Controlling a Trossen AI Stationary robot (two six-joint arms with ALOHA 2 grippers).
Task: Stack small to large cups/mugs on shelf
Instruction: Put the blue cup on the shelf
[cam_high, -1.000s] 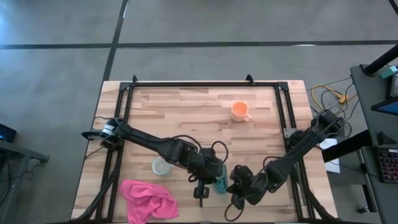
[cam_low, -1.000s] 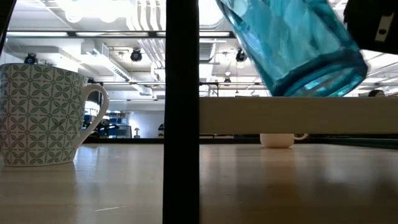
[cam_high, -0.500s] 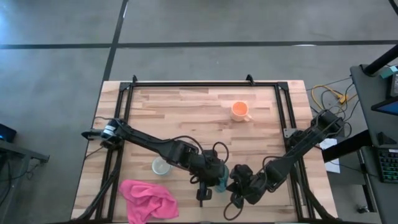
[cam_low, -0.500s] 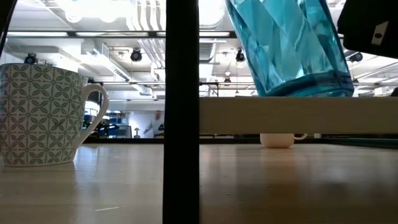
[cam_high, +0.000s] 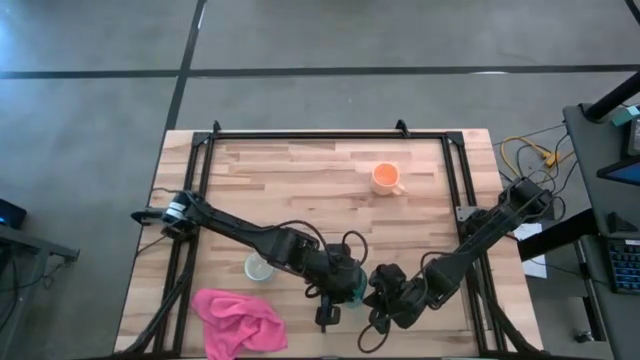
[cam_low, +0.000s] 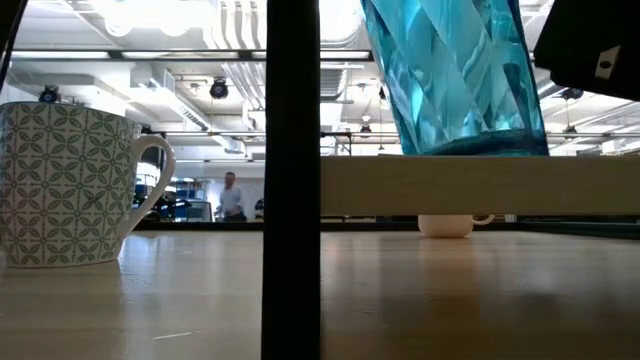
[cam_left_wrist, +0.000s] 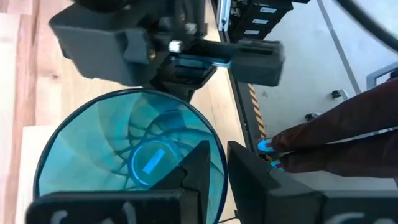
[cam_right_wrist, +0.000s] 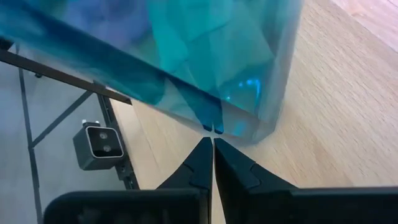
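While the left gripper (cam_left_wrist: 227, 155) sits right at the rim of the tumbler (cam_left_wrist: 127, 162), coming in from above, I honestly can't tell if it's gripping that rim or has let go. From overhead it's low and centre in the frame, with the teal peeking out just beside it.

The right gripper (cam_right_wrist: 212, 142) is clamped shut on nothing. Its tips are pressed together, pointing at the bottom edge of the tumbler and just about touching it. Overhead it's immediately right of the tumbler, so both grippers crowd the same spot.

From table height, the tumbler is tilted at the shelf (cam_low: 480, 185), in the upper right of the frame. A dark post (cam_low: 292, 180) runs top to bottom left of it. There's a tiny white tag (cam_low: 600, 62) on the dark arm part at the far upper right, too small to read.

The white mug (cam_low: 62, 185) has a green leaf pattern and sits on the table at the far left, handle to the right. Overhead, the orange mug (cam_high: 385, 178) is upper centre-right, well apart from everything, and a pink cloth (cam_high: 238, 320) lies at lower left. A person (cam_low: 231, 195) stands far back in the room.
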